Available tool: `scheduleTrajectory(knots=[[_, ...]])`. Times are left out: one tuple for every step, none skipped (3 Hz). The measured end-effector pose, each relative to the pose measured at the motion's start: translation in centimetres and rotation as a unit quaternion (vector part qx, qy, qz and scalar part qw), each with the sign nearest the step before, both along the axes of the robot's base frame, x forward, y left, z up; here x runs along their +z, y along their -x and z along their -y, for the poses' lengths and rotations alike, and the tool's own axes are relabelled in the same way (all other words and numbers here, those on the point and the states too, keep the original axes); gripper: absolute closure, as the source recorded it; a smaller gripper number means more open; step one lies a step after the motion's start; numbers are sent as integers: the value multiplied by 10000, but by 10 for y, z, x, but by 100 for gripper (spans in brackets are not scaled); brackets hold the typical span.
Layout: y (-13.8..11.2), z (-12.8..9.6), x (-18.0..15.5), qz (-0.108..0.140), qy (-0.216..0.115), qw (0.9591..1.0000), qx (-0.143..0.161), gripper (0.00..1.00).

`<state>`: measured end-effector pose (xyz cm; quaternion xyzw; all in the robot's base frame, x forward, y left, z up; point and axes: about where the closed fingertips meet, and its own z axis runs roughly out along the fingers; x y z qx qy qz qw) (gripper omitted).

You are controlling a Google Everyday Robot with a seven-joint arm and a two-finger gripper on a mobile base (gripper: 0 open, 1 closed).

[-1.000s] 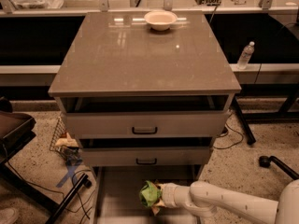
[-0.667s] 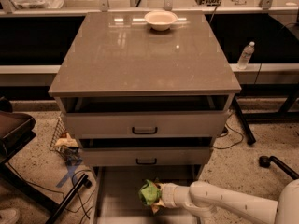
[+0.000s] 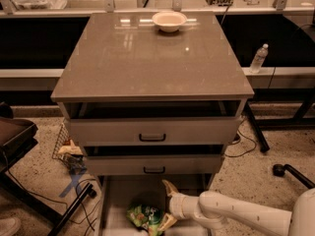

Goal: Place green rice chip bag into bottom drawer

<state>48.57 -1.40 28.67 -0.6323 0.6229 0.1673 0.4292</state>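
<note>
The green rice chip bag (image 3: 144, 216) lies on the pale floor of the bottom drawer (image 3: 117, 196), which is pulled out at the bottom of the camera view. My gripper (image 3: 167, 204) is just to the right of the bag, over the drawer, with its fingers spread open. One finger (image 3: 170, 187) points up and the other lies low by the bag's right edge. The gripper holds nothing. My white arm (image 3: 241, 216) comes in from the lower right.
Two grey drawer fronts with black handles (image 3: 152, 137) sit above, partly pulled out. A white bowl (image 3: 169, 20) stands at the back of the cabinet top. A water bottle (image 3: 258, 58) stands right. A chair base (image 3: 74, 205) and cables lie left; a caster (image 3: 279, 169) sits right.
The bag was held between the fingers before. Now the fingers have spread apart and the bag has dropped down and left onto the drawer floor.
</note>
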Motion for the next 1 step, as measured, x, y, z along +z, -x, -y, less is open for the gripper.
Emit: scheduleTrajectory(knots=[[0, 0, 0, 0, 0, 10000, 0, 0]])
